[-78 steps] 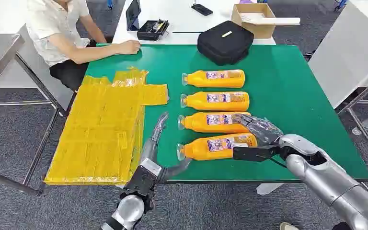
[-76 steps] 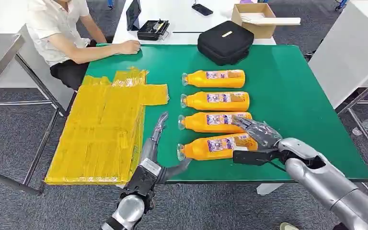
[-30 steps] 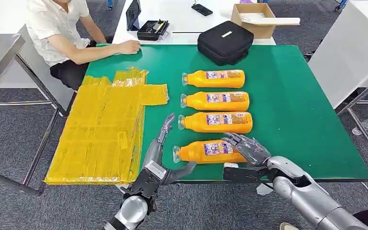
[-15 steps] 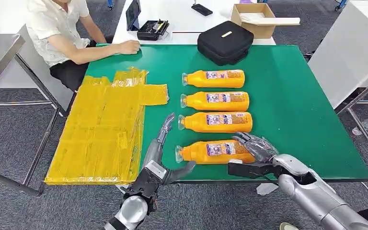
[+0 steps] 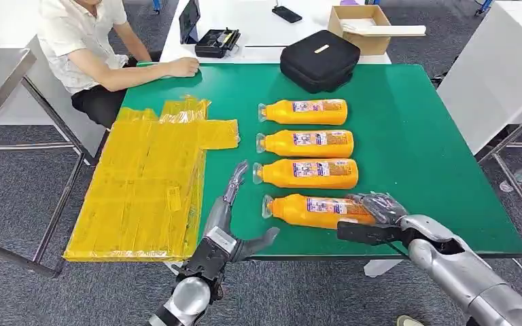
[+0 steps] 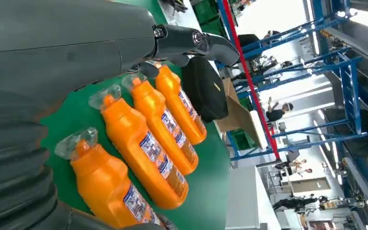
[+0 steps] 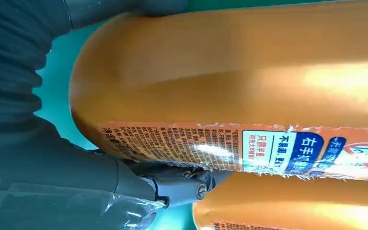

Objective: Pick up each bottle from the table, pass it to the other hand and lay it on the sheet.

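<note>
Four orange bottles lie on their sides in a column on the green table point(image 5: 414, 136), caps toward the yellow sheet point(image 5: 143, 183) at the left. My right hand point(image 5: 375, 214) grips the base of the nearest bottle point(image 5: 309, 210), which lies slightly askew near the front edge. The right wrist view shows my thumb above and fingers below that bottle point(image 7: 244, 81). My left hand point(image 5: 225, 219) is open with straight fingers, between the sheet and the bottle caps. In the left wrist view the nearest bottle point(image 6: 105, 187) lies below my left fingers point(image 6: 187, 40).
A black bag point(image 5: 319, 59) sits at the table's far edge. A seated person point(image 5: 88, 47) rests a hand on the far left corner. Behind, a white table holds a cardboard box point(image 5: 359, 24) and a black case point(image 5: 216, 42).
My right hand closed around the nearest bottle's base, drew it toward the front edge, then shifted it to the right. My left hand moved slightly sideways and stayed open.
</note>
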You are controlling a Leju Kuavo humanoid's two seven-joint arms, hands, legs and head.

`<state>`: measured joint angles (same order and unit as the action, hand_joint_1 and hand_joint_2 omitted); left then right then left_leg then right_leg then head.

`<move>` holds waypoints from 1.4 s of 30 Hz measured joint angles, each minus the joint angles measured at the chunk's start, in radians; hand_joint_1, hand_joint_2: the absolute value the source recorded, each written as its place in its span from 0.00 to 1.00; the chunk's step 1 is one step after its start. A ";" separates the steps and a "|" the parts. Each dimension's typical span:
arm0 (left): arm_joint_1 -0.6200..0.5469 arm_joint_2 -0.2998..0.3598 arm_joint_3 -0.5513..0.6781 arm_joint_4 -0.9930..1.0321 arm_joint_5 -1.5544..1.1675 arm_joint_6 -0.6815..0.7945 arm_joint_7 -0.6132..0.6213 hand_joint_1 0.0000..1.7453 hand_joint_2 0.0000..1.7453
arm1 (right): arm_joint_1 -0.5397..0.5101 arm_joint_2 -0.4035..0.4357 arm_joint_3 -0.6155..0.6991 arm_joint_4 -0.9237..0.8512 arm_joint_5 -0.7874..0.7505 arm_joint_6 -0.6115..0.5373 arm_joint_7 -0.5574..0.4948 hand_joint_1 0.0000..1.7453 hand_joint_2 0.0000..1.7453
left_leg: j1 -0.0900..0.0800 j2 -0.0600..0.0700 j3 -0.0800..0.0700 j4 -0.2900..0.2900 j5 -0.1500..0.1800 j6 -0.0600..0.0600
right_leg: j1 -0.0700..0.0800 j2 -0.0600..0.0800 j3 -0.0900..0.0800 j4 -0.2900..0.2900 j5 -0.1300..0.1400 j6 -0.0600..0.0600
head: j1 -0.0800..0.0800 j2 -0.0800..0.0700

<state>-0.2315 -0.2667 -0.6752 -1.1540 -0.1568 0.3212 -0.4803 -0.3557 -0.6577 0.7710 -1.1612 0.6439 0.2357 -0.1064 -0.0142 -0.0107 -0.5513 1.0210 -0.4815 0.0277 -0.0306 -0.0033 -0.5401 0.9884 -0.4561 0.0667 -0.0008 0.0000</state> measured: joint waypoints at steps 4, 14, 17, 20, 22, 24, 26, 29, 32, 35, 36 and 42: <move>0.000 0.000 0.000 0.003 0.001 0.006 -0.010 0.00 1.00 | 0.011 0.018 -0.015 0.012 -0.027 -0.058 -0.046 1.00 1.00 | 0.000 0.001 0.000 0.000 0.000 0.000 | 0.000 0.000 0.000 0.000 0.000 0.000 | 0.000 0.000; 0.005 -0.002 0.011 -0.035 0.114 0.126 -0.115 0.00 1.00 | 0.145 0.266 -0.188 0.019 -0.051 -0.276 -0.178 1.00 1.00 | 0.002 0.000 -0.001 -0.001 0.000 0.000 | 0.002 0.000 0.000 0.001 0.000 0.000 | 0.000 0.000; 0.010 -0.002 0.019 -0.067 0.190 0.105 -0.118 0.00 1.00 | 0.174 0.338 -0.246 -0.008 -0.075 -0.293 -0.195 1.00 1.00 | 0.002 0.000 -0.001 -0.001 0.000 0.000 | 0.001 0.000 -0.001 0.001 0.000 0.000 | 0.000 0.000; 0.016 -0.002 0.029 -0.091 0.226 0.092 -0.117 0.00 1.00 | 0.187 0.379 -0.280 -0.026 -0.091 -0.292 -0.200 1.00 1.00 | 0.002 0.000 -0.001 -0.001 0.000 0.000 | 0.001 0.000 -0.001 0.001 0.000 0.000 | 0.000 0.000; 0.019 -0.002 0.033 -0.101 0.249 0.082 -0.116 0.00 1.00 | 0.193 0.396 -0.300 -0.032 -0.101 -0.292 -0.205 1.00 1.00 | 0.002 0.000 -0.002 -0.001 0.000 0.000 | 0.001 0.000 -0.001 0.001 0.000 0.000 | 0.000 0.000; 0.023 -0.002 0.038 -0.111 0.301 0.053 -0.099 0.00 1.00 | 0.198 0.413 -0.319 -0.038 -0.109 -0.292 -0.208 1.00 1.00 | 0.001 0.000 -0.001 -0.001 0.000 0.000 | 0.000 0.000 -0.001 0.001 0.000 0.000 | 0.000 0.000; 0.029 -0.001 0.043 -0.117 0.384 0.004 -0.058 0.00 1.00 | 0.207 0.428 -0.335 -0.045 -0.113 -0.291 -0.212 1.00 1.00 | 0.001 0.000 -0.001 -0.001 0.000 0.000 | 0.000 0.000 -0.001 0.000 0.000 0.000 | 0.000 0.000; 0.052 0.007 0.046 -0.118 0.497 -0.086 -0.031 0.00 1.00 | 0.230 0.449 -0.362 -0.064 -0.137 -0.298 -0.237 1.00 1.00 | 0.001 0.000 -0.002 -0.001 0.000 0.000 | 0.000 0.000 -0.001 0.000 0.000 0.000 | 0.000 0.000; 0.081 0.019 0.046 -0.125 0.569 -0.165 -0.040 0.00 1.00 | 0.248 0.484 -0.394 -0.088 -0.182 -0.314 -0.280 1.00 1.00 | 0.001 0.001 -0.003 -0.001 0.000 0.000 | 0.001 0.001 -0.003 0.001 0.000 0.000 | 0.000 0.000; 0.094 0.026 0.048 -0.132 0.592 -0.191 -0.043 0.00 1.00 | 0.250 0.507 -0.407 -0.104 -0.197 -0.316 -0.288 1.00 1.00 | 0.002 0.000 -0.003 -0.001 0.000 0.000 | 0.001 0.000 -0.003 0.001 0.000 0.000 | 0.000 0.000; 0.098 0.027 0.049 -0.134 0.607 -0.212 -0.043 0.00 1.00 | 0.250 0.519 -0.409 -0.108 -0.215 -0.314 -0.296 1.00 1.00 | 0.002 0.000 -0.003 -0.001 0.000 0.000 | 0.001 0.000 -0.003 0.001 0.000 0.000 | 0.000 0.000; 0.103 0.033 0.052 -0.132 0.698 -0.387 -0.026 0.00 1.00 | 0.230 0.614 -0.408 -0.113 -0.287 -0.282 -0.353 1.00 1.00 | 0.002 0.001 -0.003 -0.001 0.001 0.000 | 0.001 0.001 -0.002 0.001 0.000 0.000 | 0.000 0.000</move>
<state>-0.1282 -0.2338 -0.6230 -1.2860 0.5416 -0.0659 -0.5066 -0.1262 -0.0432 0.3627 -1.2741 0.3570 -0.0462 -0.4593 -0.0122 -0.0099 -0.5540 1.0201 -0.4810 0.0272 -0.0296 -0.0026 -0.5426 0.9893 -0.4561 0.0666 -0.0004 0.0000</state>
